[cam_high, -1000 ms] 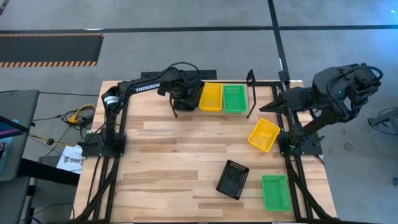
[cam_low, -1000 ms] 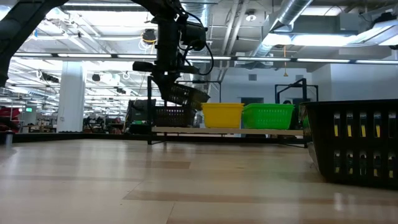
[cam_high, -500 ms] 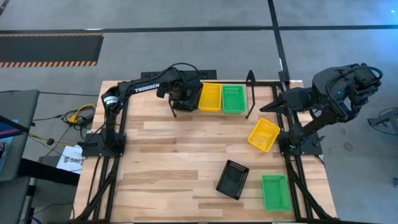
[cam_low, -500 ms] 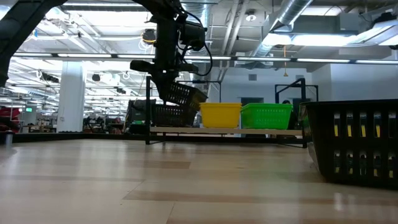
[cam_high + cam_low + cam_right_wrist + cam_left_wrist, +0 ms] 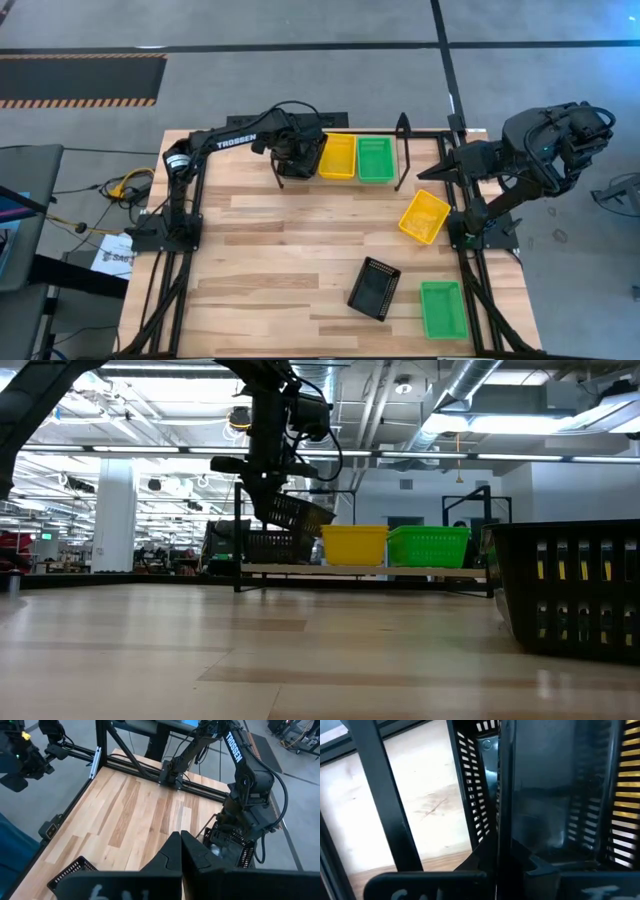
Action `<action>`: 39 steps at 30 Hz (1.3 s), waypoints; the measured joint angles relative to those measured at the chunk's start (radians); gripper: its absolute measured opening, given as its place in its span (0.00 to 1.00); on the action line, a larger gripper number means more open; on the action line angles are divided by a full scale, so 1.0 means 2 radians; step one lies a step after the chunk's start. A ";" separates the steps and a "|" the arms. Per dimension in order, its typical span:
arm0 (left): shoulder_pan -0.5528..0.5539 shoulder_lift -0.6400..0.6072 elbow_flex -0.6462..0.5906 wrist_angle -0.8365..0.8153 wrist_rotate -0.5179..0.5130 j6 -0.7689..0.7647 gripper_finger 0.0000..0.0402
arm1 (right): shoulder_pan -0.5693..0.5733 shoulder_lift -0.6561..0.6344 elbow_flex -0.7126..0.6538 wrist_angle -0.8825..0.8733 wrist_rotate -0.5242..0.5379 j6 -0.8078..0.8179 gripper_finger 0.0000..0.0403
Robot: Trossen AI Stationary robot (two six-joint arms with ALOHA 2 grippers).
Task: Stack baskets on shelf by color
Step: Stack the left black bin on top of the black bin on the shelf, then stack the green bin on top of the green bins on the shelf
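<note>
The left gripper [image 5: 297, 157] is seen over the left end of the shelf [image 5: 365, 570], its fingers pinched on the rim of a black basket [image 5: 293, 512]. In the low view that basket is held tilted in the air, just above a second black basket [image 5: 272, 545] that rests on the shelf. From the left wrist camera the held basket's smooth dark inside fills much of the frame's right half, with bare tabletop showing beside it.

On the shelf, to the right of the black pair, a yellow basket [image 5: 338, 156] and a green basket [image 5: 376, 159] are set side by side — touching or nearly so, both level.

The right gripper [image 5: 432, 176] is held in the air near the table's right edge, its fingers pressed together with nothing between them (the right wrist view shows the two tips meeting). It is found well above a loose yellow basket [image 5: 424, 216], which lies at an angle on the table [image 5: 280, 260].

Two more baskets are left on the tabletop toward the near right corner — a loose black basket [image 5: 374, 288], turned askew, and a loose green basket [image 5: 443, 309] just beside it.
</note>
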 joint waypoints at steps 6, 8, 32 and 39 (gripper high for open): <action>0.001 0.000 0.000 -0.001 0.003 0.013 0.02 | 0.000 0.000 0.000 0.003 0.000 0.000 0.02; 0.001 0.000 0.000 0.000 0.003 0.017 0.06 | 0.000 0.000 0.000 0.004 0.000 0.000 0.02; -0.001 -0.001 0.065 -0.045 -0.068 0.023 0.27 | 0.000 0.000 0.000 -0.006 -0.001 -0.002 0.02; -0.015 -0.001 0.147 -0.051 -0.086 0.034 0.27 | 0.000 0.000 0.000 -0.006 -0.001 -0.002 0.02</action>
